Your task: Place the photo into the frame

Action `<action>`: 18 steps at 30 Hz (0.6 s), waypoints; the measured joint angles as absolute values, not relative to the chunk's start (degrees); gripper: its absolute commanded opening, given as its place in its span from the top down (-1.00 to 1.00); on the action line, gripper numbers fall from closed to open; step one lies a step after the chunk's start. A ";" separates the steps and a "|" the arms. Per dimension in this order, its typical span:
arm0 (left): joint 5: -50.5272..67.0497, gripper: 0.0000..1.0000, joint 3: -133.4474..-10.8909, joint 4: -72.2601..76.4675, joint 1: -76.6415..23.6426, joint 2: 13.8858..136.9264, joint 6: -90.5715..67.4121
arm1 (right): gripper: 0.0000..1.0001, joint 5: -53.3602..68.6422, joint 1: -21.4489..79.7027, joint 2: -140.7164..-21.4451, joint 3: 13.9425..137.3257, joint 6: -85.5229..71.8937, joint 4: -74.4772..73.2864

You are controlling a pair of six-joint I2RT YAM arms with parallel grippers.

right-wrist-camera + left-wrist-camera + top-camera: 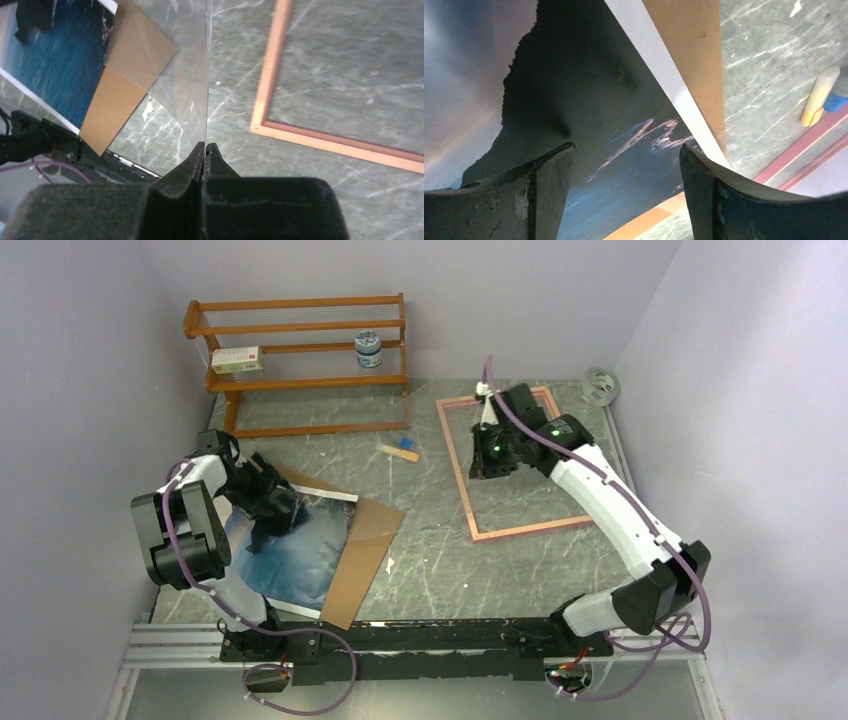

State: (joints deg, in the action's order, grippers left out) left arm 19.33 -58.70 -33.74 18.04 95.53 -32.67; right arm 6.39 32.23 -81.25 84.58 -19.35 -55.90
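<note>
The photo (290, 555) of blue sea and dark mountain lies face up at the left, on a brown hardboard sheet (368, 545). My left gripper (272, 508) hovers over its upper part, open, with nothing between its fingers; in the left wrist view the photo (589, 100) fills the space under the left gripper (624, 165). The pink-bordered frame (457, 470) lies flat at the right. My right gripper (490, 455) hangs over the frame's left side, shut on the edge of a clear sheet (192, 75), which hangs down from the right gripper (205, 146) next to the frame (270, 75).
An orange wooden shelf rack (300, 350) stands at the back left, with a small box (237, 360) and a jar (369, 348) on it. A yellow and blue stick (400, 451) lies between rack and frame. A tape roll (600, 387) sits at the back right.
</note>
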 measured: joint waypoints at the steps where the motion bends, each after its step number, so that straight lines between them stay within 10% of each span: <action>1: 19.35 -0.61 -58.76 -33.74 18.06 96.12 -32.60 | 1.00 6.37 30.94 -80.51 84.93 -18.85 -56.40; 18: 38.98 -0.88 -65.10 -24.40 16.29 98.72 -40.32 | 1.00 3.42 26.06 -71.02 94.24 -22.50 -53.04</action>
State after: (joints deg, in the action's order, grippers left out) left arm 38.98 -65.10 -24.40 16.29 98.72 -40.32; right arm 3.42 26.06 -71.02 94.24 -22.50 -53.04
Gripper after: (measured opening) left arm 0.932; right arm 0.010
